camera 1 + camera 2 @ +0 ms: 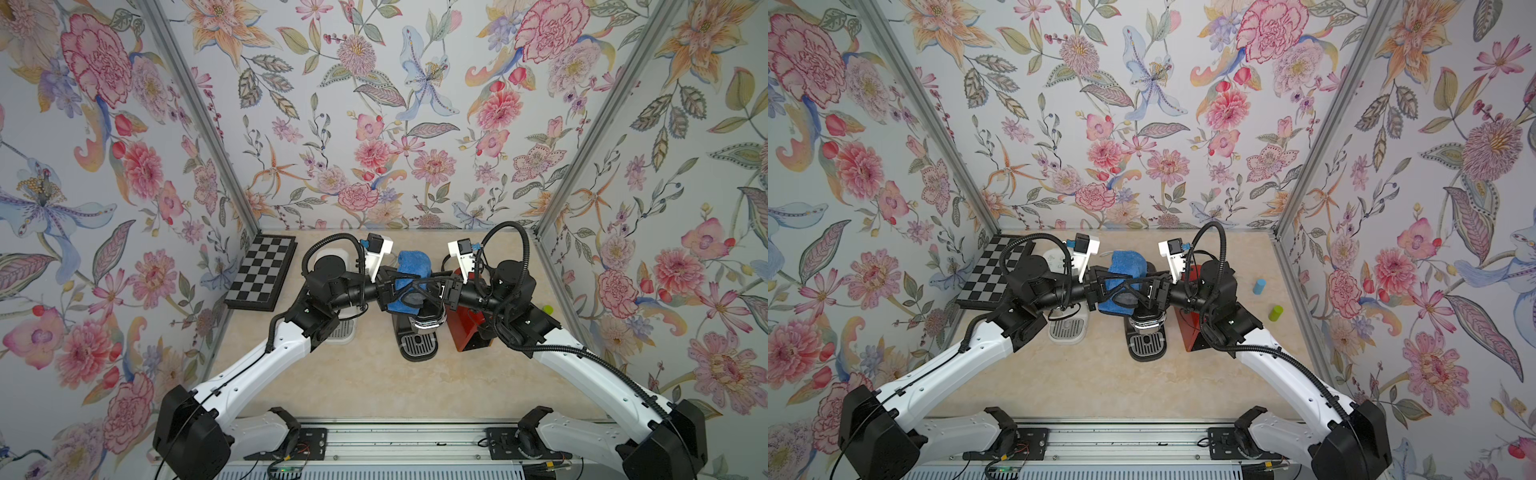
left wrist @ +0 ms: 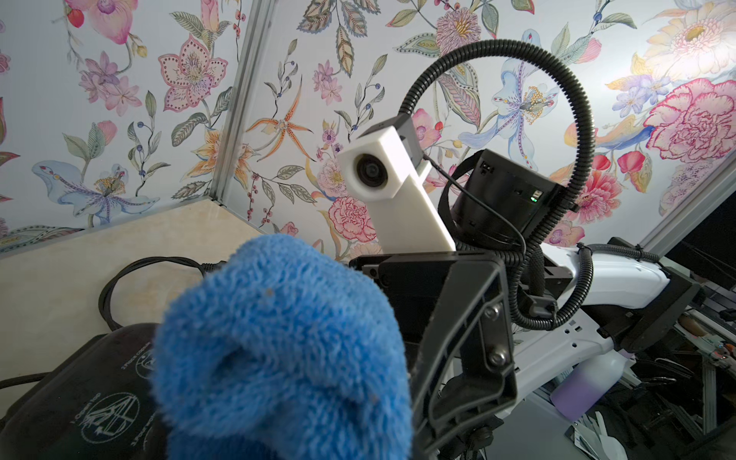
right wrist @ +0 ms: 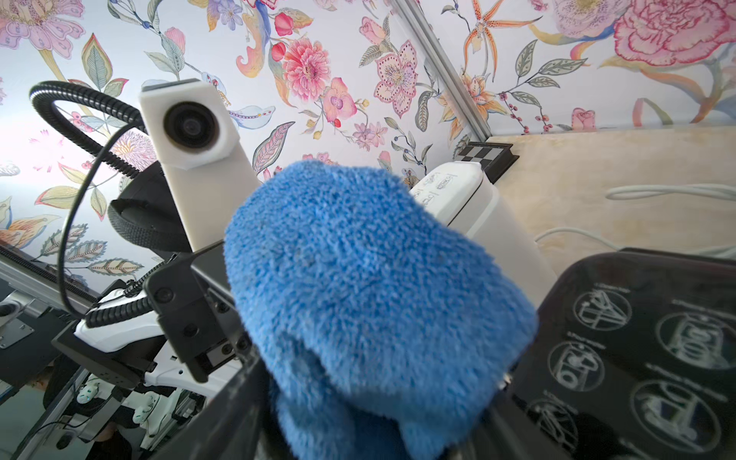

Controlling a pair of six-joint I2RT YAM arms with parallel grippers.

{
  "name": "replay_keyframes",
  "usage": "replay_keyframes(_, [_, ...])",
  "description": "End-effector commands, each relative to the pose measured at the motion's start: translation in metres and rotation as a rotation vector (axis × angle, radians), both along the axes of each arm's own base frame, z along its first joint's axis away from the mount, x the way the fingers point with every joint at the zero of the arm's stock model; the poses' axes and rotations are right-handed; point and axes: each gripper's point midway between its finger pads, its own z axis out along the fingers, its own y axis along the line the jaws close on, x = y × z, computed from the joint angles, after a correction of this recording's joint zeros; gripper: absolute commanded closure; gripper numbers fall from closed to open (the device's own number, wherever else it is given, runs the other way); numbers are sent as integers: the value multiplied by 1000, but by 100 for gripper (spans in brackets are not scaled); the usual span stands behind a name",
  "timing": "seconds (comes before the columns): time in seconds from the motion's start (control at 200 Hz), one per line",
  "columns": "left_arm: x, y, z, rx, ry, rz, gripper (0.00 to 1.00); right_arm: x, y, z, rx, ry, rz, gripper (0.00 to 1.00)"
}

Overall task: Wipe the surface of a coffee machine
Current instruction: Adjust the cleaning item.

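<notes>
While both arms meet over the black coffee machine [image 1: 417, 340], which stands mid-surface [image 1: 332, 386] between a white machine [image 1: 340, 332] and a red box [image 1: 469, 332], we note the blue cloth [image 1: 409, 266] bunched just above its top.

Left claw [image 1: 395, 291]: clamped on one end of the cloth.

Right claw [image 1: 428, 291]: jaws apart on either side of the cloth's other end. We cannot tell whether they bear on it yet.

Step in hand, as we judge it: passing or sharing the cloth before the wipe proper.

To do it well, we would have the right claw bite deep into the pile, not a loose edge, before the left lets go. Then lay the cloth flat on the printed lid [image 3: 657, 338] and drag in long strokes, fingers off the plastic and clear of the red box.
</notes>
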Motion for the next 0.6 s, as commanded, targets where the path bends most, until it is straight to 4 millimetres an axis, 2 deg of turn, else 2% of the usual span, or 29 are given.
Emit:
replay_keyframes(0.0, [-12, 0, 16, -72, -39, -59, 100, -9, 6, 28, 99, -53, 53, 44])
replay_keyframes(0.045, [-11, 0, 15, -71, -38, -57, 100, -14, 7, 34, 127, -64, 70, 54])
replay_keyframes(0.115, [-12, -1, 12, -75, -32, -64, 100, -19, 8, 39, 161, -71, 77, 80])
replay_keyframes(0.155, [-12, -1, 11, -80, -30, -67, 100, -21, 9, 42, 171, -75, 84, 89])
replay_keyframes(0.26, [-10, 1, 10, -88, -28, -59, 100, -34, 17, 47, 193, -90, 122, 100])
replay_keyframes(0.38, [-9, 3, 10, -99, -25, -58, 100, -37, 21, 50, 199, -98, 136, 100])
replay_keyframes(0.495, [-6, 2, 10, -106, -22, -52, 79, -38, 23, 53, 210, -99, 137, 100])
replay_keyframes(0.515, [-4, 2, 10, -106, -22, -47, 72, -37, 22, 53, 211, -94, 130, 100])
replay_keyframes(0.545, [0, 4, 10, -106, -19, -29, 56, -35, 22, 52, 209, -90, 118, 100])
replay_keyframes(0.595, [5, 8, 13, -109, -31, -2, 44, -31, 21, 46, 178, -77, 88, 100])
